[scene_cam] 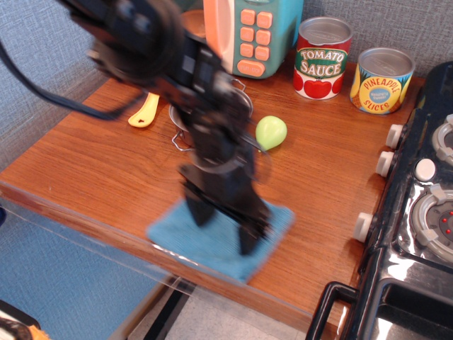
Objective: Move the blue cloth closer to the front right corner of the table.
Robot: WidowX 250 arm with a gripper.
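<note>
The blue cloth (216,249) lies flat on the wood table (106,163) at its front edge, right of the middle, with one corner reaching the edge. My gripper (225,230) stands on the cloth, pointing down and blurred by motion. Its two black fingers (248,237) are spread apart, and their tips press on the cloth rather than pinch it. The arm hides the middle of the cloth.
A steel pot (244,106) is mostly hidden behind the arm. A green pear (271,132) lies beside it, a yellow brush (144,112) further left. A toy microwave (255,35), tomato sauce can (323,58) and pineapple can (382,80) stand at the back. The black toy stove (425,212) borders the right.
</note>
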